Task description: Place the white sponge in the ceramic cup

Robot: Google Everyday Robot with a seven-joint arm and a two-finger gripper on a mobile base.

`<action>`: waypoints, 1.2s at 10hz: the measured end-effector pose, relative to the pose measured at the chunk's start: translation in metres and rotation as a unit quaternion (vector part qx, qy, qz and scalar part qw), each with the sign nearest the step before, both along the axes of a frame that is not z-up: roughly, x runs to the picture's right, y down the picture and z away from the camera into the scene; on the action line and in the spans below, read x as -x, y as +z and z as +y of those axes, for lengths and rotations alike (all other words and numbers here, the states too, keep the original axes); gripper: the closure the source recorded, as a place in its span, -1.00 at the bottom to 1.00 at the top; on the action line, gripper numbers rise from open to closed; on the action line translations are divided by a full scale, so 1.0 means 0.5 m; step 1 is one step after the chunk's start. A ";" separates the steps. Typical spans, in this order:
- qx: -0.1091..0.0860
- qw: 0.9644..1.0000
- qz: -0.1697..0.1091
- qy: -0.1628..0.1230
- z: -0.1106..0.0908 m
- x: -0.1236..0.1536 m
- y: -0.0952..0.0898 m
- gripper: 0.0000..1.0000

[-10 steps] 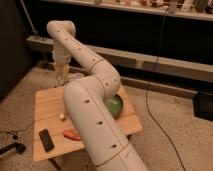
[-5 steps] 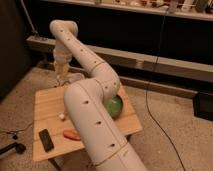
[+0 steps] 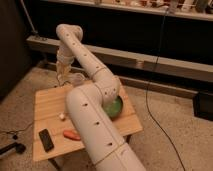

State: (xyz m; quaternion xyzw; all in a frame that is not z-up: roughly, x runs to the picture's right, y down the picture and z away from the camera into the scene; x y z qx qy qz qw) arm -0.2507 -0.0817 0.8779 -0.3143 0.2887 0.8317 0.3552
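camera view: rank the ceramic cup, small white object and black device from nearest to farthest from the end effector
The end effector hangs over the far left part of the table.
1. ceramic cup, right beside it at the far edge
2. small white object, mid-table, left side
3. black device, by the front left corner

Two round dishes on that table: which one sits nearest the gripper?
The small pale ceramic cup, beside the gripper at the far edge of the table. The wide green bowl lies farther off, half hidden by the arm.
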 end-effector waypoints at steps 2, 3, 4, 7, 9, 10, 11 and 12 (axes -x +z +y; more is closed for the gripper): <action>0.001 1.000 0.008 -0.005 0.002 -0.013 0.005 0.96; 0.002 1.000 0.010 -0.003 0.005 -0.019 0.012 0.96; 0.003 1.000 0.011 -0.001 0.007 -0.023 0.018 0.96; 0.012 1.000 0.018 0.014 0.019 -0.041 0.039 0.96; 0.008 1.000 0.019 0.022 0.018 -0.049 0.056 0.96; -0.001 1.000 0.015 0.023 0.014 -0.048 0.064 0.96; -0.010 1.000 0.009 0.024 0.008 -0.045 0.071 0.96; -0.017 1.000 0.004 0.023 0.007 -0.042 0.078 0.96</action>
